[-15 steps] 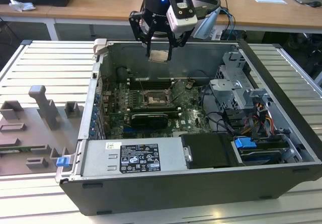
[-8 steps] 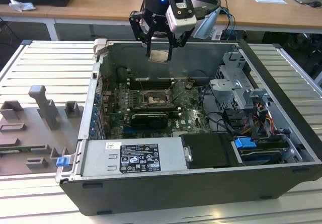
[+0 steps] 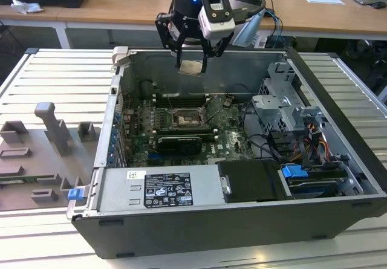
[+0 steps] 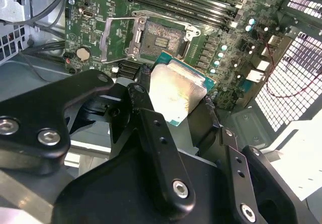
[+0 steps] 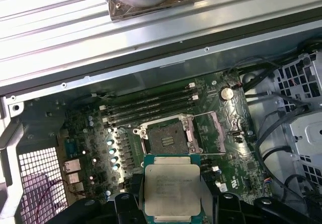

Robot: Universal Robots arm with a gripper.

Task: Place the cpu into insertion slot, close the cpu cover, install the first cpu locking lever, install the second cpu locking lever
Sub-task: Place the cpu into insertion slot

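Observation:
My gripper [image 3: 192, 62] hangs above the open computer case, shut on the cpu [image 3: 191, 67], a flat square chip with a pale metal face. In both wrist views the cpu [image 4: 176, 94] [image 5: 171, 191] sits flat between the black fingers [image 4: 142, 99]. Well below it, on the green board, lies the insertion slot [image 3: 183, 119] [image 4: 160, 40] [image 5: 166, 137], square, silver-framed and bare inside. The cpu cover [image 4: 114, 39] [image 5: 220, 126], a thin silver frame, stands swung open at one side of the slot. The chip is high above the slot and apart from it.
Long black memory slots [image 5: 151, 105] run beside the socket, and a black card [image 3: 179, 144] lies on its near side. A drive cage with cables [image 3: 290, 118] fills the case's right part. The case walls [image 3: 121, 81] ring the board. A grey fixture [image 3: 45, 154] lies at the exterior view's left.

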